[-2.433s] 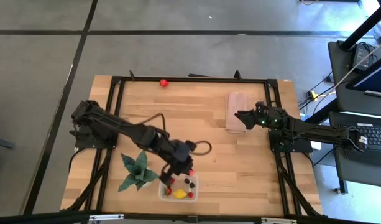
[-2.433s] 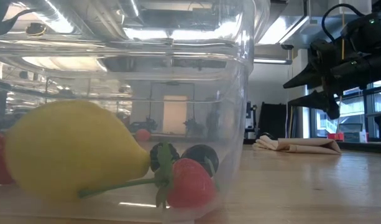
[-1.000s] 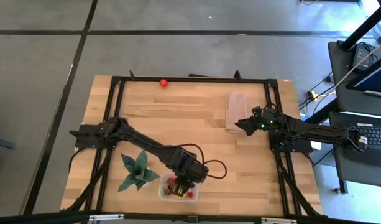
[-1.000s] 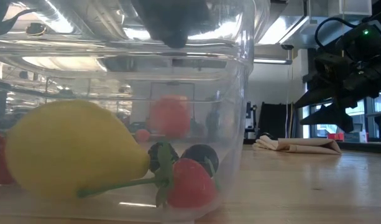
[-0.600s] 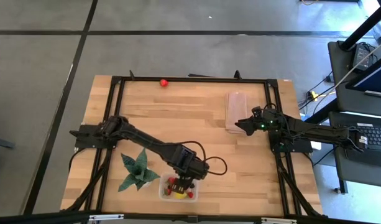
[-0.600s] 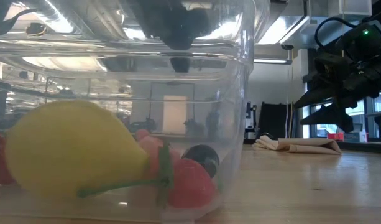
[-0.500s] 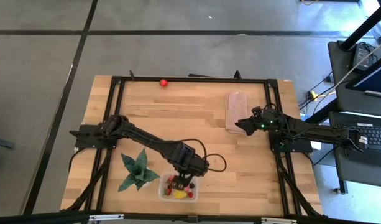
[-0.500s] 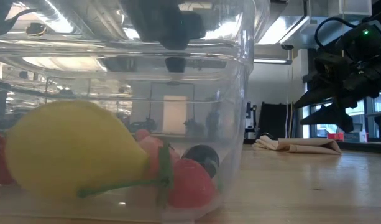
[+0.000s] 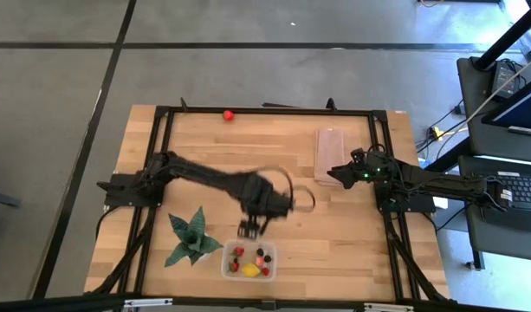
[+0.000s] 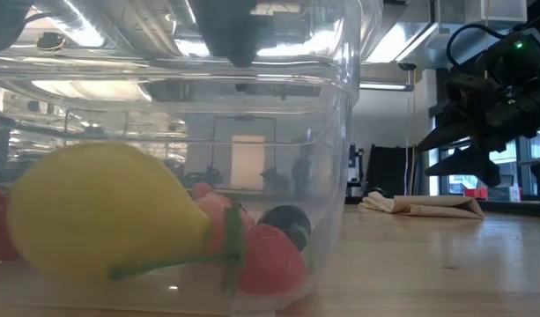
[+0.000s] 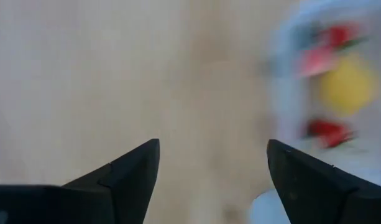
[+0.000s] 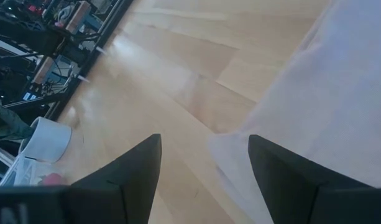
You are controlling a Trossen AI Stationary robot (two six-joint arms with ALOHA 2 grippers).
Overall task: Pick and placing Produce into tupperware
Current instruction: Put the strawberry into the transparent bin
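The clear tupperware (image 9: 249, 261) stands near the table's front edge. It holds a yellow lemon-like piece (image 10: 93, 211), red strawberries (image 10: 262, 261) and dark berries (image 10: 289, 222). The lemon, strawberries and berries lie on the box's floor. One more red fruit (image 9: 228, 113) lies at the table's far edge. My left gripper (image 9: 248, 228) hangs open above bare wood just beyond the box, pointing down, with nothing between its fingers (image 11: 137, 163). My right gripper (image 9: 333, 173) waits open beside the folded beige cloth (image 9: 329, 156).
A green spiky-leaved plant (image 9: 191, 240) stands just left of the box. The cloth (image 12: 314, 93) lies at the back right, next to my right gripper (image 12: 202, 140). Bare wood stretches across the table's middle, and a black frame runs round its edges.
My left gripper has let go of a red fruit inside the tupperware; the fruit has dropped onto the other pieces. The gripper has then risen out of the box and moved toward the table's far edge, now clear of it.
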